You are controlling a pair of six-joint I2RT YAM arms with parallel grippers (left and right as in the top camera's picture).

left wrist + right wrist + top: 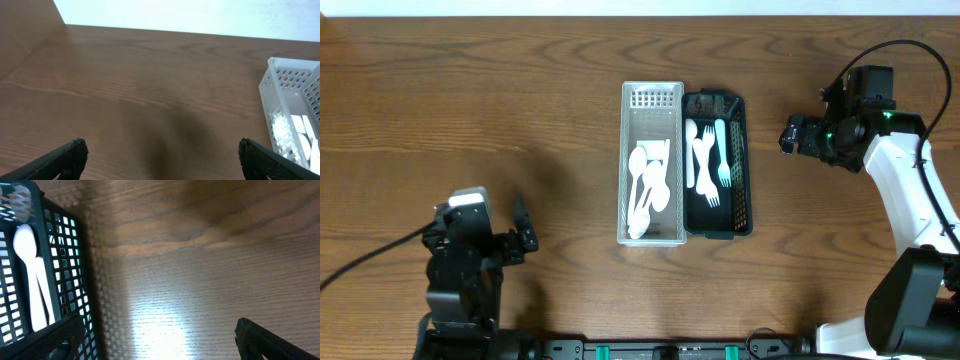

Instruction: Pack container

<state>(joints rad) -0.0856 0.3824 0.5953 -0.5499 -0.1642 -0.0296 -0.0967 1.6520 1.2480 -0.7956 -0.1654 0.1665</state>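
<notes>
Spoons: white plastic spoons (642,195) lie in white perforated plastic basket (623,160), centre.
Forks: white and pale-blue plastic forks (703,160) lie in dark mesh basket (745,170), touching its right side.
Grippers: left gripper (525,235) and right gripper (788,135) both spread, empty.
Progress: nothing loose visible; packing seems finished.

Even, bright light; glare on table (160,325).

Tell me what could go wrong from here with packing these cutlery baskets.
1. The right tool hangs open near the dark basket; reaching in, a finger could catch its mesh wall and shove it against the white basket it touches.
2. The forks lie overlapping, so a pinch might lift several or tangle them.
3. The spoons are piled flat; the left tool may slip off them.
</notes>
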